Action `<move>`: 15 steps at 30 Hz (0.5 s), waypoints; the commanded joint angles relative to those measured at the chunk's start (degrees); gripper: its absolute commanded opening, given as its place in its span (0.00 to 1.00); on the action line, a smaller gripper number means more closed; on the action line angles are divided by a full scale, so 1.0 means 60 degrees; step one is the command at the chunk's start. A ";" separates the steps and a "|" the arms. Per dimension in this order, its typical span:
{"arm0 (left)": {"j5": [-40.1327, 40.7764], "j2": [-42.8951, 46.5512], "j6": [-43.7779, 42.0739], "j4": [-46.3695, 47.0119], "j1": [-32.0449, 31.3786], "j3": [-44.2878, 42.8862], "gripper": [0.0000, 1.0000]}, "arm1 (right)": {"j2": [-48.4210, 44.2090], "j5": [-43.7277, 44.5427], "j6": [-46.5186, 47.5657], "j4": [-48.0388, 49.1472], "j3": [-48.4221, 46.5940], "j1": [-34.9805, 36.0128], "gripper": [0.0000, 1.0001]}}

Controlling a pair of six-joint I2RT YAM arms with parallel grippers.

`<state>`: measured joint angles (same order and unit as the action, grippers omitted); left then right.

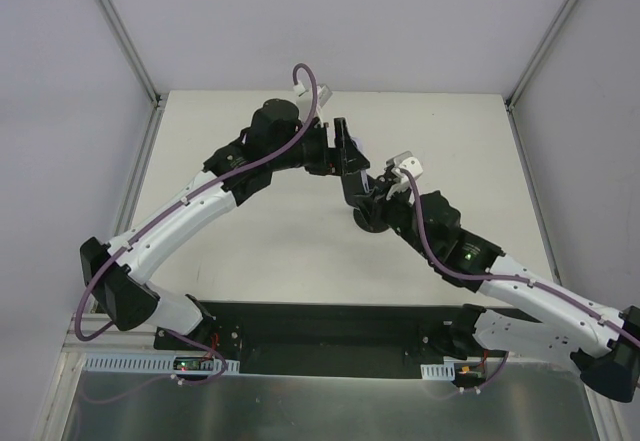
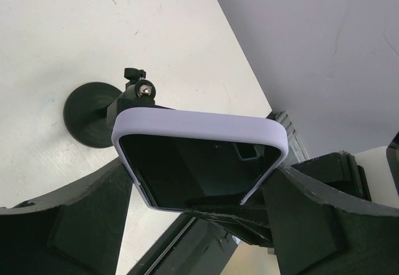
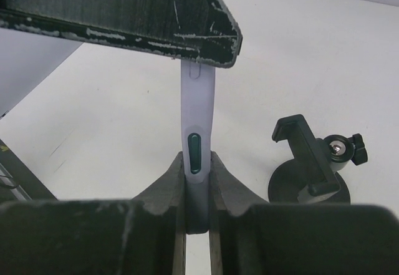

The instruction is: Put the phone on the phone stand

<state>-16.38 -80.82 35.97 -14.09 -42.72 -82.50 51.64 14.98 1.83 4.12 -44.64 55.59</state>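
Finding: the phone (image 2: 199, 169) is not on the phone stand (image 3: 312, 163). It is held in the air above the table (image 1: 280, 251), just beside the stand and apart from it. Both arms have hold of it. The left gripper (image 2: 199, 184) spans the phone across its width, one finger against each pale rim edge, and its jaws are closed on it as far as the left wrist view shows. The right gripper (image 3: 198, 176) pinches it across its thickness, jaws drawn together on the two faces near the side button. In the right wrist view the phone shows edge-on and upright. Judgement: a double hold of this kind suits a transfer or a re-grip — one gripper fixes the phone while the other takes a grasp that leaves the right surfaces free for the stand. The stand's clamp bracket (image 3: 300, 141) is empty and tilted, above the disc base (image 2: 90, 113), which rests flat on the table. Nothing steadies the stand. The left gripper's fingers occupy the very edges the bracket would probably have to take, so in my assessment that hold must be released before seating. The right pinch on the faces leaves those edges clear. Risk noted: the stand looks light and is unheld — a sideways push from the phone could slide or tip it. The task is assessed as at the carrying stage, with seating not yet begun.
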 commanded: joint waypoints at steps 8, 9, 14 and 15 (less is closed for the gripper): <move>-0.0756 -0.0095 -0.0472 0.0531 -0.0029 -0.1074 0.75 | -0.0886 0.0023 0.0414 0.0500 0.0219 0.0080 0.01; -0.0756 -0.0110 -0.0486 0.0517 -0.0029 -0.1103 0.75 | -0.0901 -0.0007 0.0414 0.0485 0.0233 0.0095 0.01; -0.0917 -0.0300 -0.0428 0.0502 -0.0029 -0.1323 0.84 | -0.1004 -0.0095 0.0355 0.0383 0.0292 0.0080 0.01; -0.0932 -0.0315 -0.0384 0.0488 -0.0029 -0.1352 0.85 | -0.1033 -0.0080 0.0355 0.0368 0.0307 0.0080 0.00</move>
<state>-19.64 -82.39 33.69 -14.74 -42.76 -86.85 47.13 15.42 3.92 3.68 -42.48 55.77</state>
